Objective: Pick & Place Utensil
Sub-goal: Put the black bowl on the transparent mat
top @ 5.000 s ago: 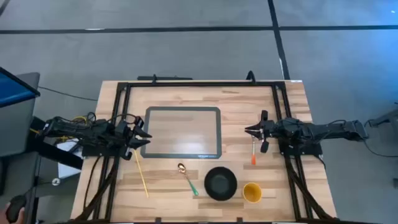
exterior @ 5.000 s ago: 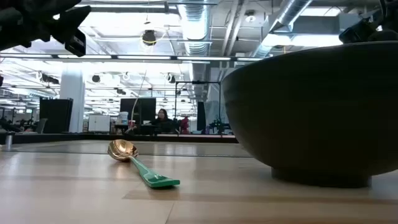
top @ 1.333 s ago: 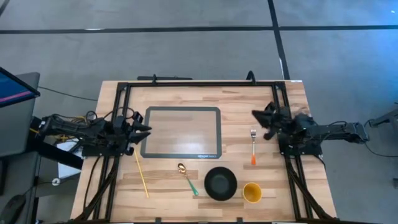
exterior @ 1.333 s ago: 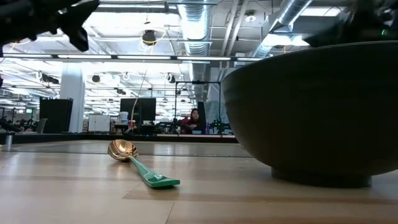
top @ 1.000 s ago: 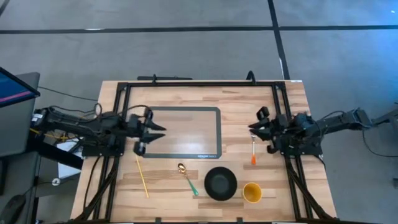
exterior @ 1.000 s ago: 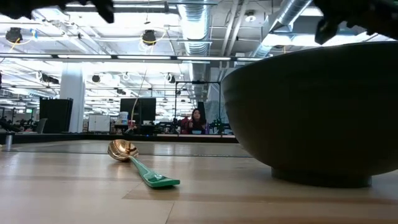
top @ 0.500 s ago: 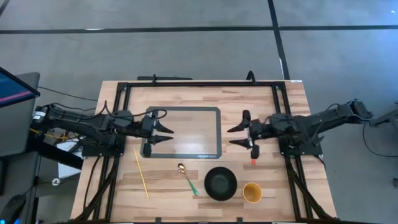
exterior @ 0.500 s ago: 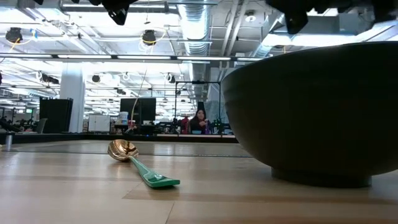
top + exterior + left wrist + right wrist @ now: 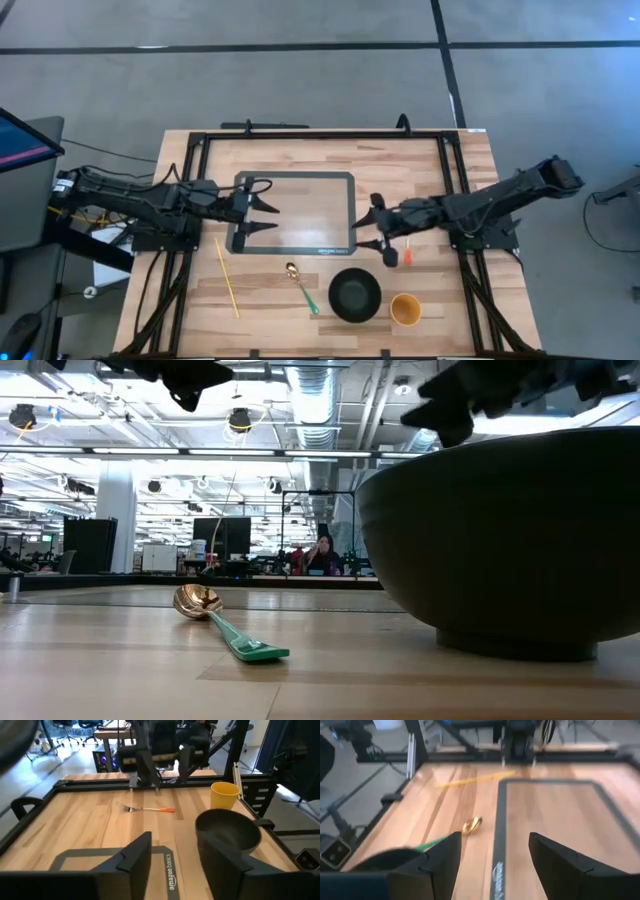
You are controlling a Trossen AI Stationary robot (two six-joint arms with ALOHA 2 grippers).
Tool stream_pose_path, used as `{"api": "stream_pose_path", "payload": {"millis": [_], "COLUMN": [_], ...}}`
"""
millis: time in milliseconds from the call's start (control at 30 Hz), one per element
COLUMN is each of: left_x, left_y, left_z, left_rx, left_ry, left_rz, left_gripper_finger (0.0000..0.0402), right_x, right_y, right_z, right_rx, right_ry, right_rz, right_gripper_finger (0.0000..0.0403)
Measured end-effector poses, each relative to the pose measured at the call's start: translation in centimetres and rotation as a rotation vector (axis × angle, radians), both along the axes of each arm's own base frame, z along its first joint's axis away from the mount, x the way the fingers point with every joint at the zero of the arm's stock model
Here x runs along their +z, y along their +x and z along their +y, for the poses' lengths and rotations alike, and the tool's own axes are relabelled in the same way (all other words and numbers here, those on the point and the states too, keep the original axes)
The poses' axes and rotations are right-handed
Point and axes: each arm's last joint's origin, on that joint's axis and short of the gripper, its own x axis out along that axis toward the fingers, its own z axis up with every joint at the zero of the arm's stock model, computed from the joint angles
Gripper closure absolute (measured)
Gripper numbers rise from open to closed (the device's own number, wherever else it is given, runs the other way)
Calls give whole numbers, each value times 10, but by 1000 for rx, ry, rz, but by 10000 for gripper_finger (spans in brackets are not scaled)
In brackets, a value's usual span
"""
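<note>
An orange-handled fork (image 9: 148, 809) lies flat on the wood right of the grey-bordered mat (image 9: 295, 213); in the high view only the fork's handle (image 9: 407, 256) shows beside my right arm. A gold spoon with a green handle (image 9: 300, 287) lies near the front edge, and a yellow chopstick (image 9: 227, 278) lies to its left. My left gripper (image 9: 264, 218) hangs open over the mat's left part. My right gripper (image 9: 372, 226) hangs open at the mat's right edge, above the table. Neither holds anything.
A black bowl (image 9: 354, 295) and a yellow cup (image 9: 405, 309) stand at the front, right of the spoon. The bowl (image 9: 510, 540) fills the right of the low view. A black frame (image 9: 320, 135) runs round the tabletop. A person sits far off in the room.
Both grippers have swung in toward the table's middle: the left toward the right edge, out over the mat, the right toward the left edge, past the fork to the mat's right border. The right gripper's fingers have spread wider. Fork, spoon and chopstick lie unmoved.
</note>
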Motion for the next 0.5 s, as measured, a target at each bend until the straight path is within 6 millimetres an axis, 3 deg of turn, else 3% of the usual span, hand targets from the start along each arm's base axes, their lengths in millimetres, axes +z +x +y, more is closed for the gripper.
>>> {"api": "stream_pose_path", "payload": {"millis": [167,500], "left_x": [0,0], "left_y": [0,0], "left_z": [0,2], "left_rx": [2,71], "left_ry": [30,73], "left_rz": [-4,-8], "left_gripper_finger": [198,193], "right_x": [-25,-72], "right_y": [10,25], "right_z": [13,42], "right_rx": [-9,58], "right_ry": [81,73], "right_rz": [121,219], "right_gripper_finger": [176,177]}}
